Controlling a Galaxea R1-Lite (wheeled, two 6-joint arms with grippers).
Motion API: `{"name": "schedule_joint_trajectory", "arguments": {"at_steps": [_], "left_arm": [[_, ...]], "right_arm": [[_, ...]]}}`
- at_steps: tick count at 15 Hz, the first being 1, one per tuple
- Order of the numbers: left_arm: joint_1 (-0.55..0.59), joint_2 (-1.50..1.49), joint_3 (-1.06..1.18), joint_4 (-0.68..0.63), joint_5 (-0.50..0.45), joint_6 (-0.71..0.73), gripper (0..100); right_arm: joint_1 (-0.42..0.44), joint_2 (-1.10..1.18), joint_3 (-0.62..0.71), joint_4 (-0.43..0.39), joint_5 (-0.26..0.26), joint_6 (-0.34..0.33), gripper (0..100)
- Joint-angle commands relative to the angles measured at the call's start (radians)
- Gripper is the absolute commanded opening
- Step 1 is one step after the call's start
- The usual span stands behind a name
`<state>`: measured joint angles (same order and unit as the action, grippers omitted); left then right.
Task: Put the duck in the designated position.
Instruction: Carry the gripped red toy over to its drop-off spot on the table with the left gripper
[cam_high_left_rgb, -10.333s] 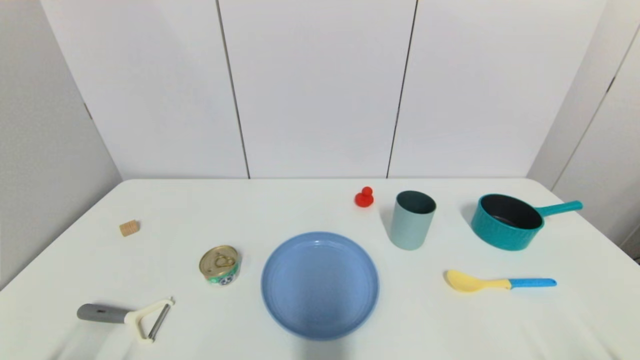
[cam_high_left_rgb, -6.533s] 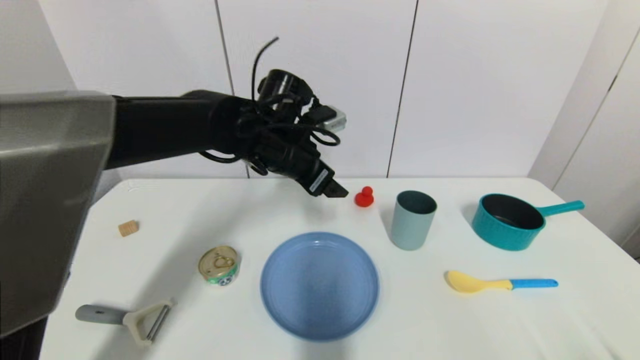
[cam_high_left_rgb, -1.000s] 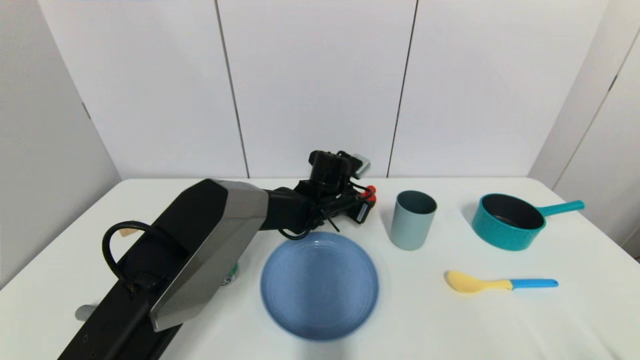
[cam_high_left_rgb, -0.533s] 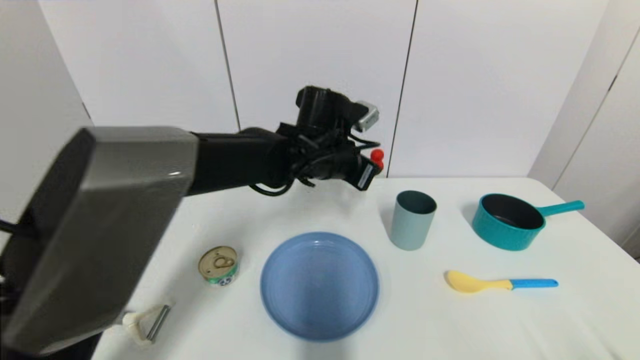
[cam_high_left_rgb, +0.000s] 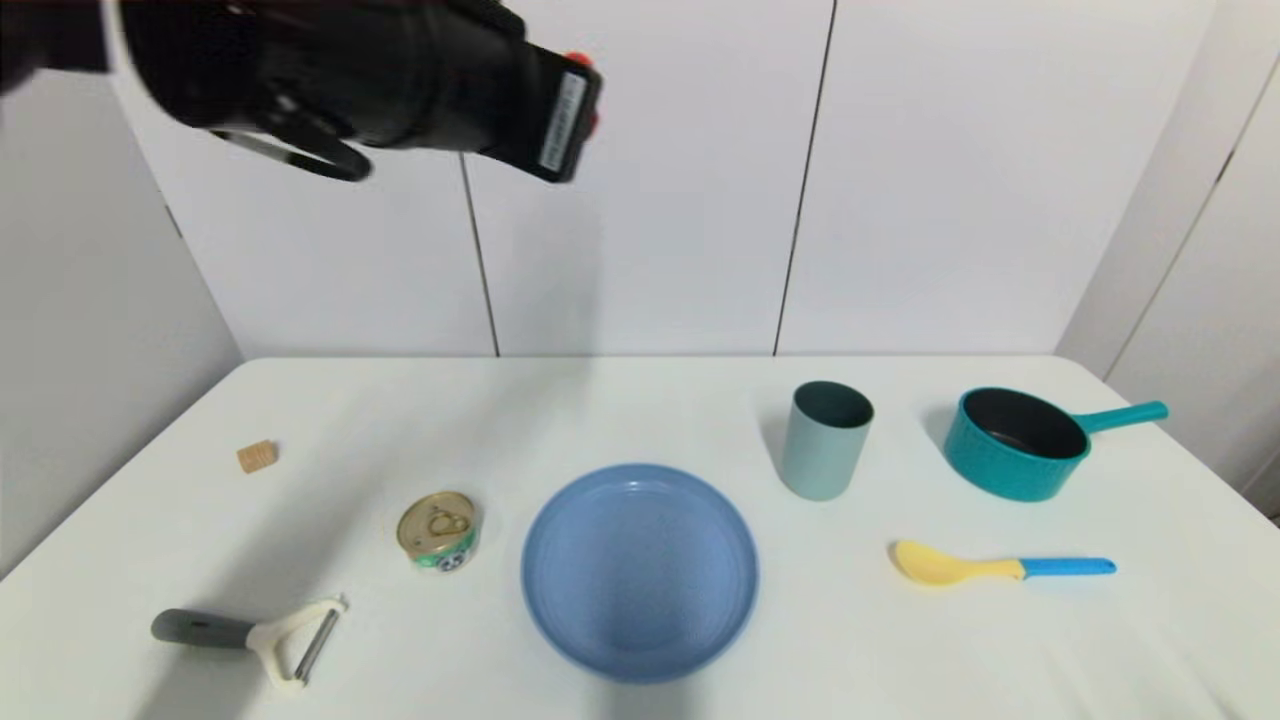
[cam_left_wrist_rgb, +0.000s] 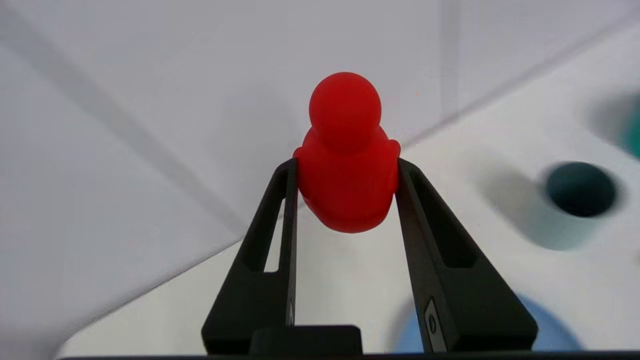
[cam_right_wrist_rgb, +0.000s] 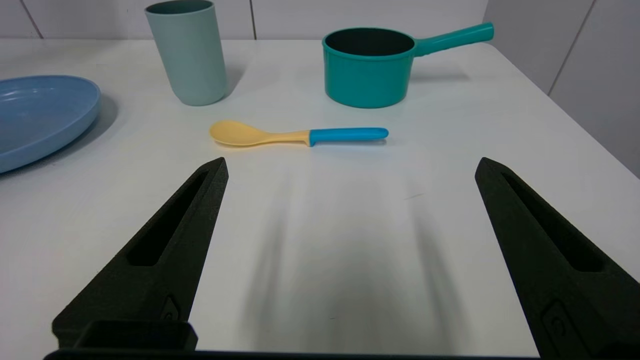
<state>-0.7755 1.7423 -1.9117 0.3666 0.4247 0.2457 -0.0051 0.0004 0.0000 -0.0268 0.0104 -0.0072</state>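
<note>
Left gripper (cam_left_wrist_rgb: 345, 172) has risen high off the table since half a second ago, fingers (cam_left_wrist_rgb: 280, 210) clamped on the duck (cam_left_wrist_rgb: 346, 160) between their tips. Below: blue plate (cam_high_left_rgb: 640, 570), cup (cam_high_left_rgb: 825, 440), teal pot (cam_high_left_rgb: 1015, 443), nothing seen inside any. Right gripper (cam_right_wrist_rgb: 350, 167) low, spread wide, spoon (cam_right_wrist_rgb: 297, 134) beyond its fingertips.

A test or lab setup, not a lived-in kitchen: a bare white table (cam_high_left_rgb: 640, 400) stands against plain white wall panels (cam_high_left_rgb: 640, 180), with no counters, appliances or food. Kitchen props lie spaced apart on it: a plate (cam_high_left_rgb: 640, 570), cup (cam_high_left_rgb: 825, 440), pot (cam_high_left_rgb: 1015, 440), spoon (cam_high_left_rgb: 1000, 567), tin can (cam_high_left_rgb: 438, 531), peeler (cam_high_left_rgb: 250, 632) and a small wooden block (cam_high_left_rgb: 257, 457).
</note>
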Motion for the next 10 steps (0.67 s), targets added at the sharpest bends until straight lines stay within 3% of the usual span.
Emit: {"name": "schedule_joint_trajectory", "arguments": {"at_steps": [1,3,5,10], "left_arm": [[0.098,-0.238,0.168,-0.097,0.223,0.098,0],[0.174,-0.28,0.184,-0.176,0.178,0.253,0],[0.222,-0.316,0.232,-0.179,-0.003,0.268,0],[0.364,-0.415,0.464,-0.124,-0.607,0.241,0]], "right_arm": [[-0.001,0.0,0.009,-0.001,0.0,0.0,100],[-0.001,0.0,0.009,-0.001,0.0,0.0,100],[0.001,0.0,0.009,-0.001,0.0,0.0,100],[-0.001,0.0,0.009,-0.001,0.0,0.0,100]]}}
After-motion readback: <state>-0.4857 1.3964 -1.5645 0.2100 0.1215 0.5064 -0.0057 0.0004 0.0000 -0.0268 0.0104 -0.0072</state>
